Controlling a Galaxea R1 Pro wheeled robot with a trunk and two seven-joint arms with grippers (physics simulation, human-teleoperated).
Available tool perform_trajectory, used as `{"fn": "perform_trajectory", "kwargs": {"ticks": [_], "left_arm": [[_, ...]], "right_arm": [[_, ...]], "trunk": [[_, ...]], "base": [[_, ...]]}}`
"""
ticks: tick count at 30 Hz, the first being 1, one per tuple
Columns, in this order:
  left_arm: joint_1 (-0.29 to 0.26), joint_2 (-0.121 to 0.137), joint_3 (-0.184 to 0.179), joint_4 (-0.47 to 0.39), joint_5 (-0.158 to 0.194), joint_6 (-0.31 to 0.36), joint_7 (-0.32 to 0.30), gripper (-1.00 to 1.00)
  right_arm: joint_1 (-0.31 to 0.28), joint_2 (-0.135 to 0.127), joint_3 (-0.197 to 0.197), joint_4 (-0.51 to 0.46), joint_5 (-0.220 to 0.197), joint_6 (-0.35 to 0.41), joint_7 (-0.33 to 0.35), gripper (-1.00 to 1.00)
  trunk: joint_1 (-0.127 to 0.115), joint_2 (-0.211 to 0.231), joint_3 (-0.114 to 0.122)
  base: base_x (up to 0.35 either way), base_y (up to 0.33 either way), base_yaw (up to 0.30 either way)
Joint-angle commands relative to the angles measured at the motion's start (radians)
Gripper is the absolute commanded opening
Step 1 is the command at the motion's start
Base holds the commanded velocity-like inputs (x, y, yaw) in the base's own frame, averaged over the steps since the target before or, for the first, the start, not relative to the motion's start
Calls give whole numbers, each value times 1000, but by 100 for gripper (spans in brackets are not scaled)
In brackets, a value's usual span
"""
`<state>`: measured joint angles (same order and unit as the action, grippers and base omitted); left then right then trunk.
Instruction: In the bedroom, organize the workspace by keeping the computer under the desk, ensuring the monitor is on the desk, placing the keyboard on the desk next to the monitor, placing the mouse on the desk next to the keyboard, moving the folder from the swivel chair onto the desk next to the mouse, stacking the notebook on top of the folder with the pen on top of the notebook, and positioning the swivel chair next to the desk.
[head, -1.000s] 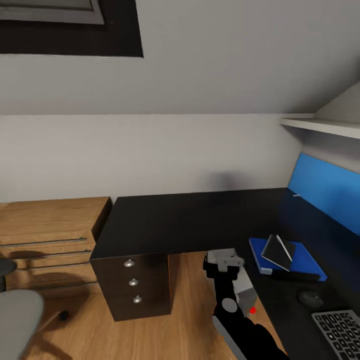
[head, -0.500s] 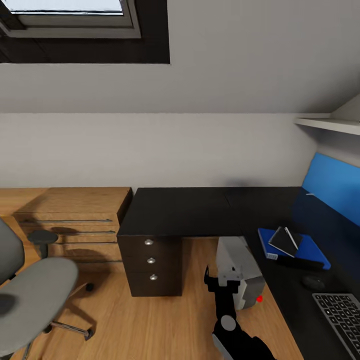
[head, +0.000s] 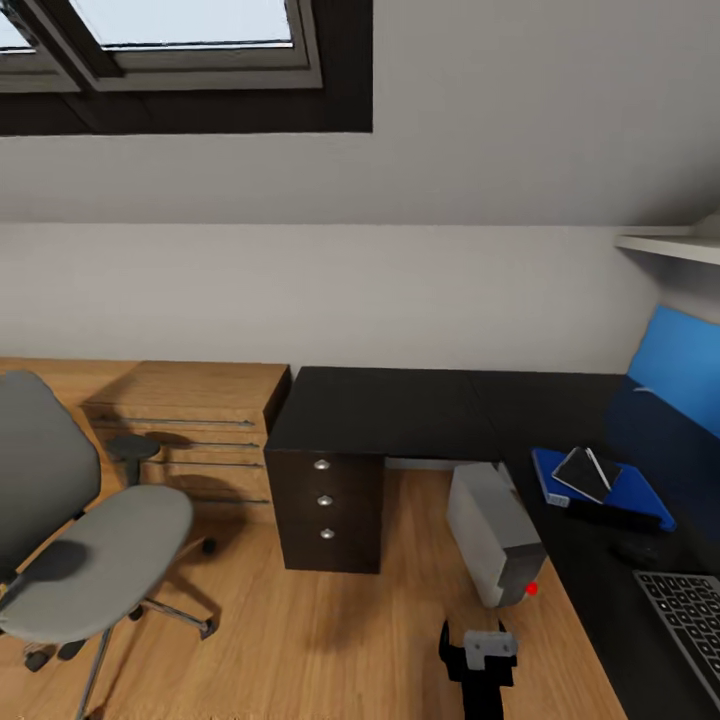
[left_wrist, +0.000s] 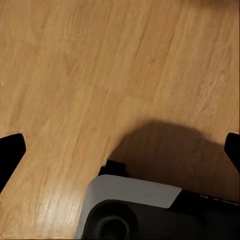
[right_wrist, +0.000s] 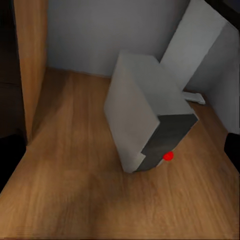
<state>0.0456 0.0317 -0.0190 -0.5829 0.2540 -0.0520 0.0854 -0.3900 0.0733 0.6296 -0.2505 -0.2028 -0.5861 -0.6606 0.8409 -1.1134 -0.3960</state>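
Observation:
The grey swivel chair (head: 95, 540) stands on the floor at the left, apart from the black desk (head: 400, 410). The light-grey computer (head: 492, 530) with its red light stands on the floor in the desk's inner corner, turned at an angle; the right wrist view has the computer (right_wrist: 145, 117) close ahead. On the desk's right wing lies the blue folder (head: 610, 492), with the dark notebook (head: 582, 473) and the pale pen (head: 600, 467) on it. Nearer me are the mouse (head: 636, 552) and the keyboard (head: 690, 620). My right gripper (head: 478, 642) is open, short of the computer. My left gripper (left_wrist: 120, 150) hangs open over bare floor. The monitor is out of view.
A black three-drawer unit (head: 326, 505) holds up the desk's left end, with a low wooden chest of drawers beside it. A blue back panel (head: 680, 365) and a white shelf (head: 670, 248) lie at the right. A skylight (head: 180, 30) sits in the sloped ceiling. Wood floor (head: 300, 640) lies between chair and desk.
The camera has backed off and turned left, bringing the chair and skylight into view. My right gripper has drawn back from the computer and sits lower in the picture.

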Motion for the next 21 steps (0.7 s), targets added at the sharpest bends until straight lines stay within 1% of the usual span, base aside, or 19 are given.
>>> {"fn": "perform_trajectory", "kwargs": {"ticks": [1,2,4,5,6,7,8,10,12,15,16,17,21], "left_arm": [[0,4,-1,23,7,-14,4,100],[0,6,-1,35,7,-23,4,100],[0,9,0,112,8,-89,2,100],[0,10,0,128,8,-105,2,100],[0,10,0,153,8,-138,1,100],[0,10,0,175,7,-177,0,100],[0,10,1,180,7,-186,0,100],[1,10,0,192,8,-209,0,100],[1,11,0,197,9,-219,0,100],[1,10,1,199,10,-228,0,100],[1,10,1,199,10,-239,0,100],[1,8,1,199,10,-258,0,100],[1,6,1,199,10,-262,1,100]], "right_arm": [[-1,0,8,24,-9,-22,-3,100],[-1,0,8,34,-10,-31,-3,100],[-1,0,5,78,-37,-58,5,100],[-1,0,5,86,-45,-61,11,100],[-1,0,5,114,-69,-65,48,100],[-1,-1,4,129,-82,-67,83,100],[-1,-1,4,134,-88,-68,102,100],[-1,0,4,149,-107,-69,171,100],[-1,0,4,155,-117,-71,205,100],[-1,-1,2,158,-122,-75,220,100],[-1,-2,-4,159,-128,-76,223,100],[-1,-2,-29,158,-182,-80,227,100],[-1,-2,-35,160,-205,-79,231,100]], "trunk": [[0,-1,-1],[0,-1,-2],[0,-1,-2],[0,-1,-3],[0,-1,-3],[0,-1,-3],[0,-1,-3],[0,-1,-3],[0,-1,-3],[0,-1,-3],[0,-1,-3],[0,-1,-3],[0,-1,-3]], "base": [[-7,0,264],[-5,0,265],[-2,0,268],[-1,0,271],[-1,0,274],[0,0,276],[0,0,276],[0,0,279],[0,0,281],[0,0,282],[0,0,283],[0,0,284],[0,0,284]]}}
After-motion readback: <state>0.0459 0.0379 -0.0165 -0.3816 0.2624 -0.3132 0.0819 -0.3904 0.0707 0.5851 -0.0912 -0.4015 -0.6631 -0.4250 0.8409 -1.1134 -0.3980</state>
